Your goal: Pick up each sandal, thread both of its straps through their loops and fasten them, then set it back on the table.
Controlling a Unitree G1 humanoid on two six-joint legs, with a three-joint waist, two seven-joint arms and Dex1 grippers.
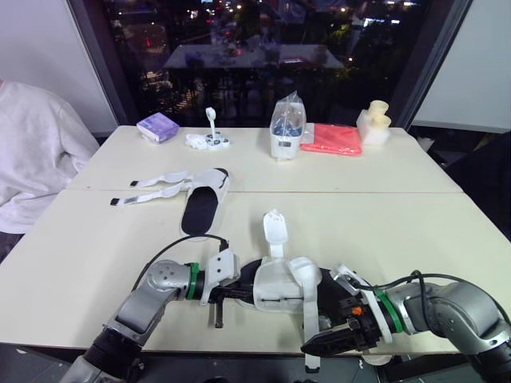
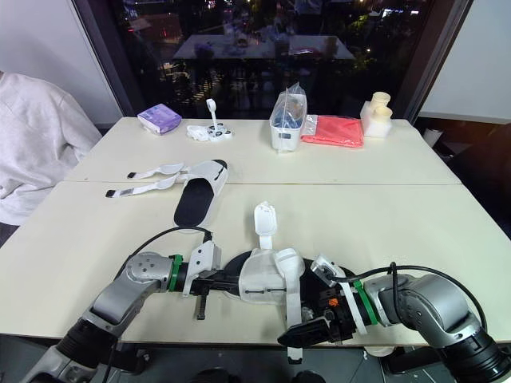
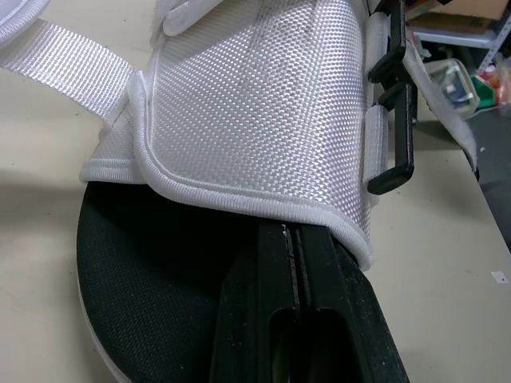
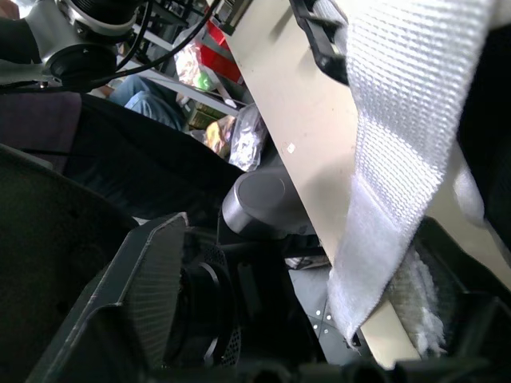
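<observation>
At the table (image 1: 423,239) front edge, near sandal (image 1: 279,289): flat, straps unthreaded
Left gripper (image 1: 233,294): clenched empty, tucked under the sandal's upper
Right gripper (image 1: 323,345): by the long strap (image 1: 308,319) end, open, not gripping it
Far sandal (image 1: 204,203): farther back on the table, straps loose
Progress: nothing fastened, both sandals left

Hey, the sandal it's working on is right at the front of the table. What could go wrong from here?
1. The sandal lies close to the front edge of the table, and one strap hangs over that edge. A tug by the right end effector could drag the sandal off.
2. The left end effector is shut and tucked under the sandal's upper, not clamped on it, so the sandal may slide during threading.
</observation>
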